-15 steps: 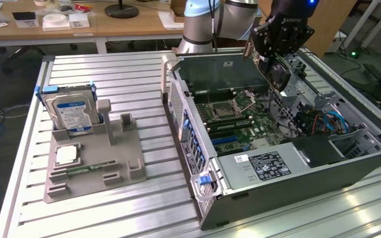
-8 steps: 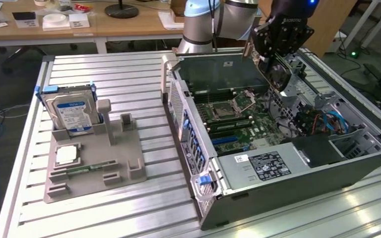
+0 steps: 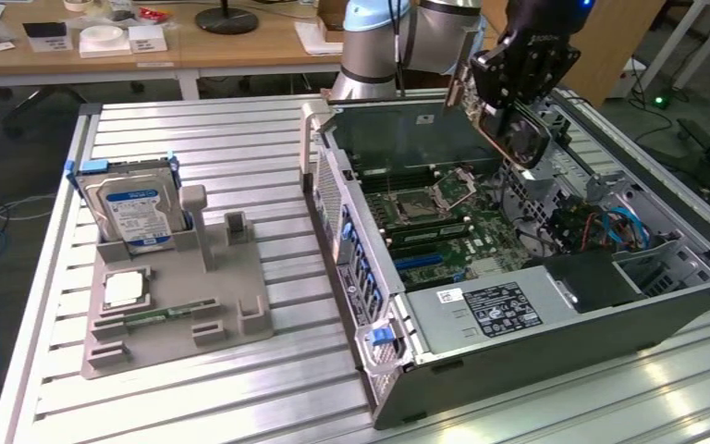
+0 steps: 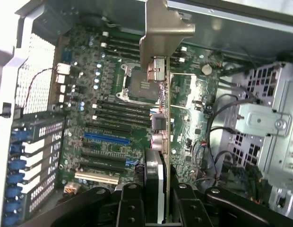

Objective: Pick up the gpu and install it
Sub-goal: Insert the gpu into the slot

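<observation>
Clamping the gpu [image 3: 521, 132], the end effector [image 4: 158, 198] hangs over the motherboard [image 4: 111, 111].

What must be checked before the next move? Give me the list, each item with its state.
1. Hold: the gripper is shut on the gpu: ok.
2. Height: the gpu hangs above the case, off the board: ok.
3. Target: the blue slot is free: ok.
4. Line-up of gpu and blue slot: not yet.
5. Way down: the cables lie apart from the gpu: ok.
</observation>
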Tool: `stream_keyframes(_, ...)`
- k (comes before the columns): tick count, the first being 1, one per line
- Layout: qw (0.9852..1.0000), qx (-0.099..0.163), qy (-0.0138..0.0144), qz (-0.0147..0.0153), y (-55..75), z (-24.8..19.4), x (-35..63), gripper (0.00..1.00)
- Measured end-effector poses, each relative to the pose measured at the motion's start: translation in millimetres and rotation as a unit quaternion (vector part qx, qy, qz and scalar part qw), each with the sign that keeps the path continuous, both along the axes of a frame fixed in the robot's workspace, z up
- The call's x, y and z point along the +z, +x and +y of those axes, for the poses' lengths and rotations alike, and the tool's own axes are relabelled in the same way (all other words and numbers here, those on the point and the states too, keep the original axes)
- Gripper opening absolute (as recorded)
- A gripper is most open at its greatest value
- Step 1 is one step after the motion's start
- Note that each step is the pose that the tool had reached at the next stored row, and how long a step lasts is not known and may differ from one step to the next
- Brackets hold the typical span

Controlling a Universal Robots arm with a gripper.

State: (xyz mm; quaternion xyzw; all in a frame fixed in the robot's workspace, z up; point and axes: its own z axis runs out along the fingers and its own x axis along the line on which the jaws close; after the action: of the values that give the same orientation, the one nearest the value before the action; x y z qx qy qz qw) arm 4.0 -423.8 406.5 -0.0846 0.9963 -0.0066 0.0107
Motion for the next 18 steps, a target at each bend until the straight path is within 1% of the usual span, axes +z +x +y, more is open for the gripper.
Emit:
stream_keyframes(3, 0.9997, 0.026, 0.0, 0.0, 0.0, 0.0, 0.0, 0.28)
stream_keyframes(5, 0.9991, 0.043, 0.0, 0.0, 0.0, 0.0, 0.0, 0.28)
stream_keyframes(9, 0.997, 0.077, 0.0, 0.0, 0.0, 0.0, 0.0, 0.28)
stream_keyframes(11, 0.9956, 0.094, 0.0, 0.0, 0.0, 0.0, 0.0, 0.28)
stream_keyframes(14, 0.993, 0.118, 0.0, 0.0, 0.0, 0.0, -0.1, 0.28)
stream_keyframes(16, 0.9912, 0.133, 0.0, 0.0, 0.0, 0.0, -0.1, 0.28)
stream_keyframes(18, 0.989, 0.148, 0.0, 0.0, 0.0, 0.0, -0.1, 0.28)
